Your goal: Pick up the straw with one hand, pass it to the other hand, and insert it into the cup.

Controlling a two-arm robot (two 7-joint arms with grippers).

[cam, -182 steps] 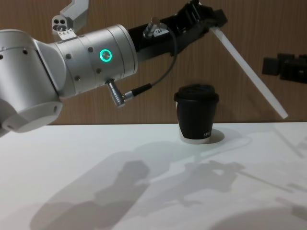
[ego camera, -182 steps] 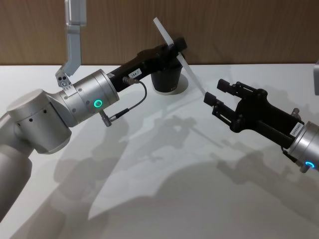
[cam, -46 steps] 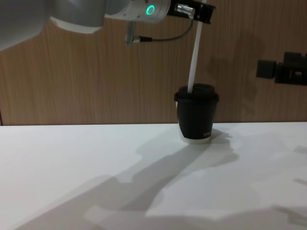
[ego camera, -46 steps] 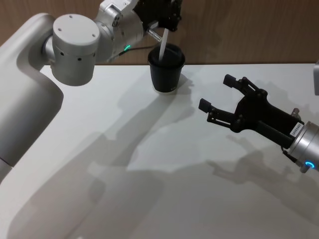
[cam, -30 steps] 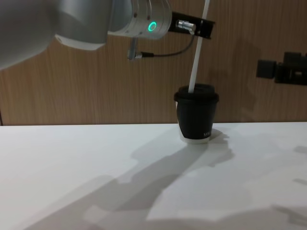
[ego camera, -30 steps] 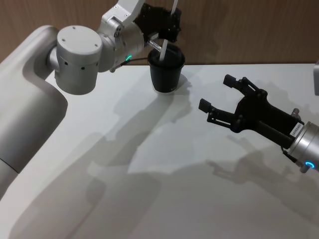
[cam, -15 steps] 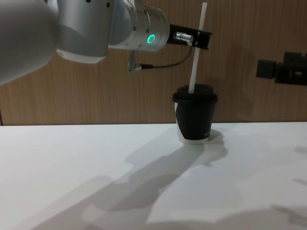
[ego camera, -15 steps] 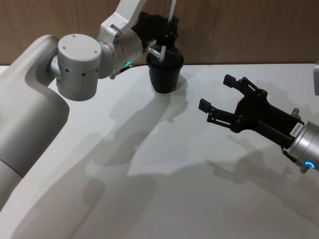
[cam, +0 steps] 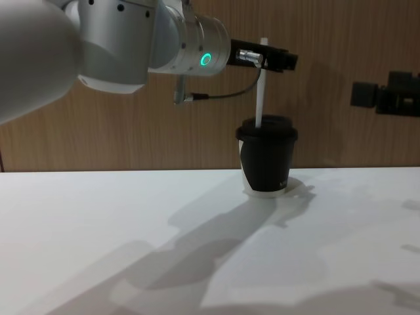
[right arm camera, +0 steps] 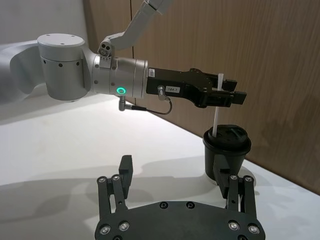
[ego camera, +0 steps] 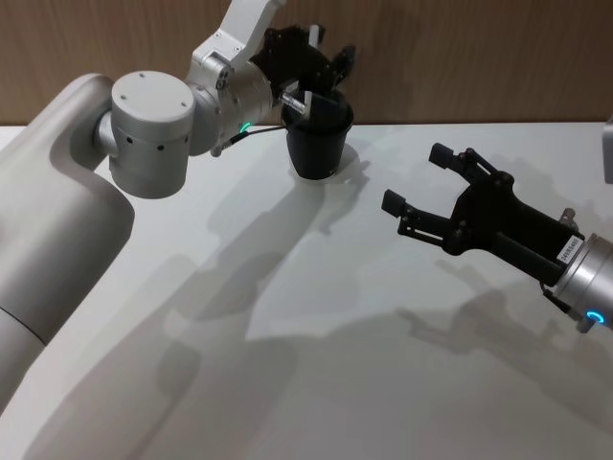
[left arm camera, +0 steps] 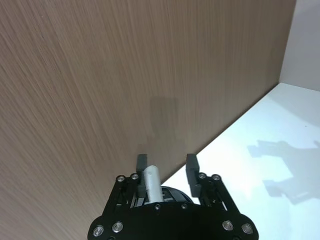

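The black lidded cup [ego camera: 311, 144] [cam: 266, 157] [right arm camera: 227, 155] stands at the table's far edge by the wooden wall. The white straw [cam: 259, 98] [right arm camera: 217, 117] stands upright through its lid. My left gripper [ego camera: 330, 46] [cam: 285, 60] [right arm camera: 235, 97] hovers level over the cup, open, with the straw's top end [left arm camera: 151, 180] between its spread fingers and close to one of them. My right gripper [ego camera: 416, 177] [right arm camera: 172, 167] [cam: 387, 95] hangs open and empty above the table, to the right of the cup.
A wooden wall [ego camera: 460, 57] runs directly behind the cup. The white table [ego camera: 287, 316] stretches out in front, crossed by the arms' shadows.
The straw has slid deeper into the cup, so less of it stands above the lid. My left gripper came down with it and spread its fingers. The right arm stayed still.
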